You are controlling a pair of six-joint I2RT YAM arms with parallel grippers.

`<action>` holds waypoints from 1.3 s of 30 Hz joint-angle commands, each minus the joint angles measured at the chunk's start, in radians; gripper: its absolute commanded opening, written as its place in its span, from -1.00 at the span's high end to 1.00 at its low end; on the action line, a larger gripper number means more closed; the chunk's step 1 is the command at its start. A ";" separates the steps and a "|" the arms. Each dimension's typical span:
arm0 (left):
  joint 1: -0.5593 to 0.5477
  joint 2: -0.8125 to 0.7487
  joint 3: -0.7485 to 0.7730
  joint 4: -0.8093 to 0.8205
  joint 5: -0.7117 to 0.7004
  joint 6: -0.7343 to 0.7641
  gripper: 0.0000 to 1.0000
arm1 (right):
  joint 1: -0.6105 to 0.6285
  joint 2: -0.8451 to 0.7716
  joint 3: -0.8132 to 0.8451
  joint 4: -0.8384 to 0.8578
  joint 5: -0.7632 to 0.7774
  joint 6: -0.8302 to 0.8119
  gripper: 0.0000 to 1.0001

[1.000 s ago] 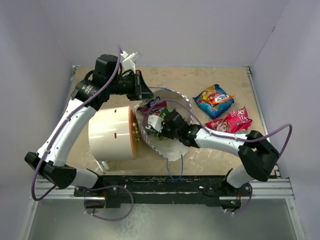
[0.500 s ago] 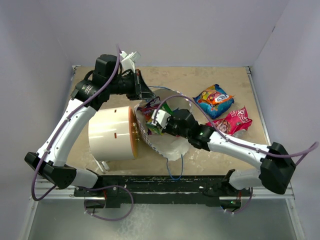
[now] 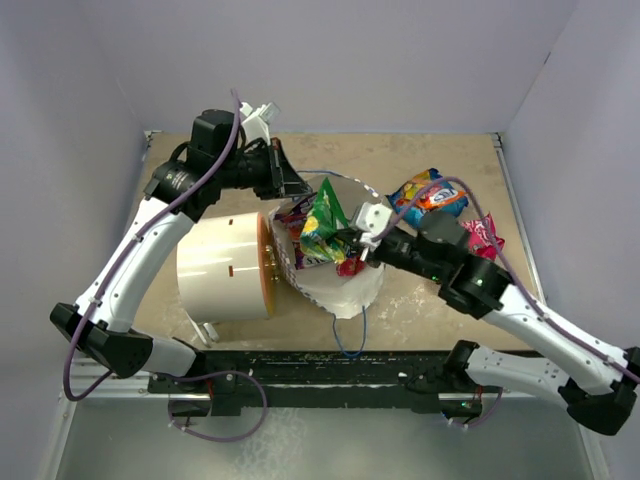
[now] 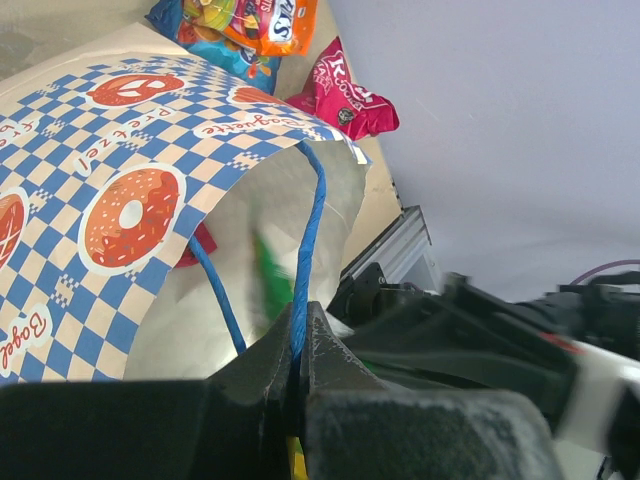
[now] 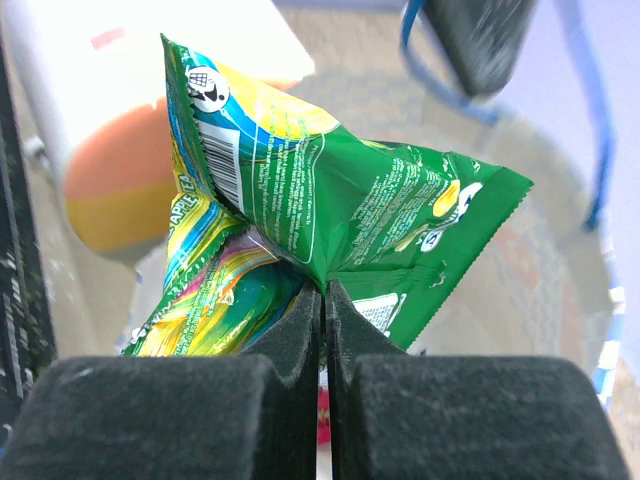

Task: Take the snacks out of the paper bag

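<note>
Green shiny plastic packet [image 3: 322, 222] is hanging over the blue-and-white checkered paper bag [image 3: 345, 292] at centre frame, pinched in the right gripper [image 3: 352, 240], jaws fully closed. The left gripper [image 4: 297, 345] is clamping the thin blue cord handle [image 4: 310, 230]. A blue-and-orange packet [image 3: 428, 197] and a pink packet [image 3: 487, 236] are lying out at upper right; a red packet [image 3: 349, 266] seems to be waiting inside.

The paper bag [image 4: 120, 200] is blue-and-white checkered with orange ring marks (plain white inside); its cord handle [image 4: 311, 245] is blue. The green packet [image 5: 340, 210] carries yellow and pink streaks. The blue-and-orange packet [image 4: 255, 20] is multicoloured; the pink packet [image 4: 350, 95] has white lettering.
</note>
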 commanded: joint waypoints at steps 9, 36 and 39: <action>0.006 -0.024 -0.026 0.088 -0.027 -0.027 1.00 | -0.002 -0.073 0.369 -0.201 0.492 0.033 1.00; 0.008 -0.004 0.007 0.108 0.060 -0.015 1.00 | -0.592 0.363 0.241 -0.813 1.002 1.173 1.00; 0.007 -0.013 -0.002 0.108 0.059 -0.026 1.00 | -0.632 0.384 0.202 -0.743 0.991 1.138 1.00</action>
